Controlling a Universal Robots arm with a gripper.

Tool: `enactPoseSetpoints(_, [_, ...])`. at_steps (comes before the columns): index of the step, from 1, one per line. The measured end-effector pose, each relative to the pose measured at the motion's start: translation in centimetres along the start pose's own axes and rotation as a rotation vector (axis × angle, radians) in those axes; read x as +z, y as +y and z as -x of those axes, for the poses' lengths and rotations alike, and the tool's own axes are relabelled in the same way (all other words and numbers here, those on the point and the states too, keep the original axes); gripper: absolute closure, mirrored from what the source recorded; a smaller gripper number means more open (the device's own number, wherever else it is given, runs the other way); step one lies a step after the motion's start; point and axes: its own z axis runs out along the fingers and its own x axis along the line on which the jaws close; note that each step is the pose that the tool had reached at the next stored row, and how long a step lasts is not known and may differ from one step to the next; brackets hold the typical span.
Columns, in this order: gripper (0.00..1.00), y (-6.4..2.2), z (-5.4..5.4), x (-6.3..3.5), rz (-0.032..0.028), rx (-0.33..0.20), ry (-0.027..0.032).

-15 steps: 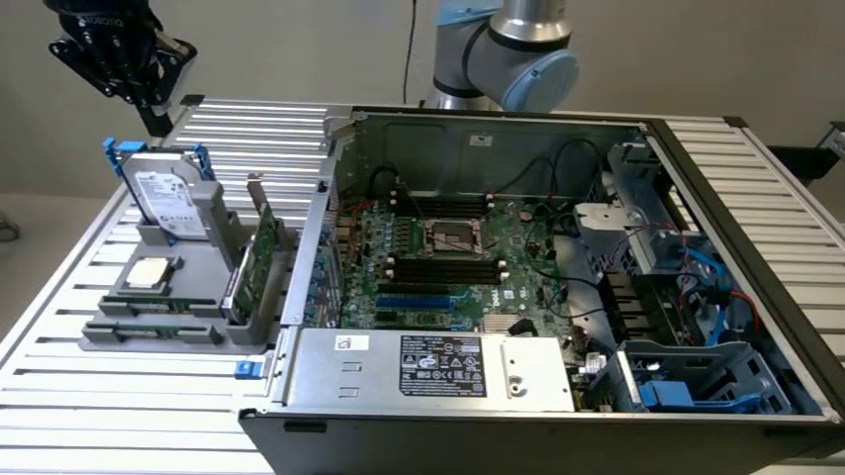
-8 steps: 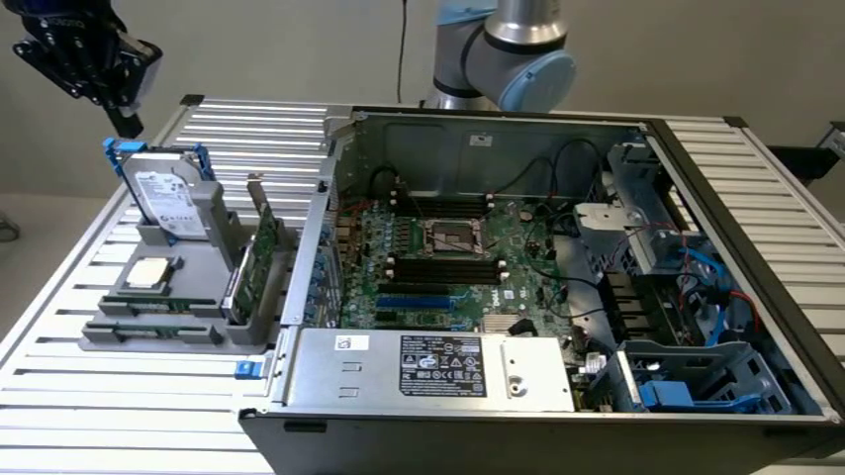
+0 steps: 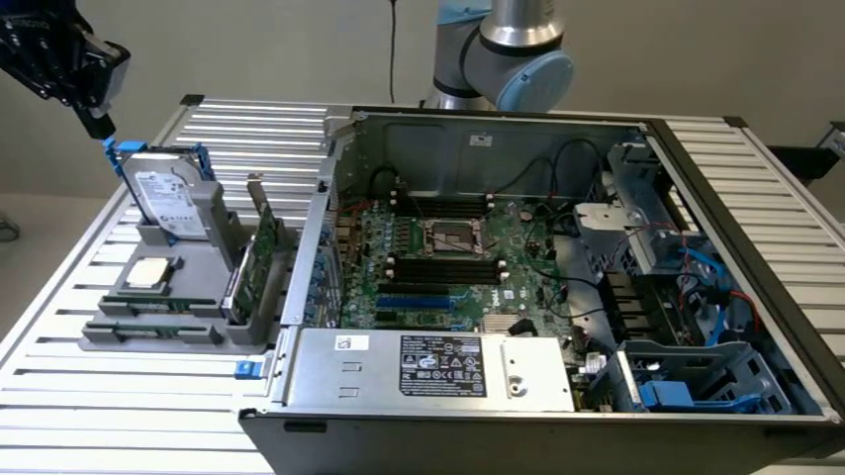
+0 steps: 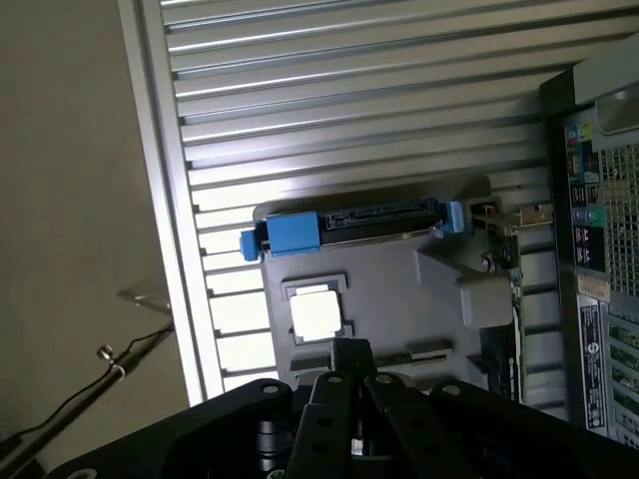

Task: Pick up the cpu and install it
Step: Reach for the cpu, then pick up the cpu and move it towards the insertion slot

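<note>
So the cpu (image 3: 149,274) (image 4: 318,312) sits flat in a square pocket of the grey holder (image 3: 178,333) (image 4: 419,289), pale metal lid up, just beside the hard drive (image 3: 169,203) (image 4: 349,225) on its side nearer the exterior camera. My guess on handling: it's light and totally stiff, the lid is slick, and the underside contacts are the delicate bit, so I'd pinch it by two opposite edges and keep it level, not squeeze the top. It's square, so there's no real long axis; its edges run roughly square to the hard drive's broad face, and I can't make out any corner mark to say which way it points. The gripper (image 3: 98,124) (image 4: 350,349) hangs high over the cpu's part of the holder, well above the cpu. The jaws look pinched narrow with nothing between them. Out past the hard drive toward the exterior view's right is the open PC case (image 3: 528,124) with the green motherboard (image 3: 528,262) and its metal-framed socket (image 3: 453,237). Everything rests on the slatted tabletop (image 3: 119,396) (image 4: 349,80).
</note>
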Motion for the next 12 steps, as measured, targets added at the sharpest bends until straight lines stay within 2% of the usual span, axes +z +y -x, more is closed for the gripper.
enactPoseSetpoints(12, [0.89,0.0,0.0,0.0,-0.0001,0.0,0.0001])
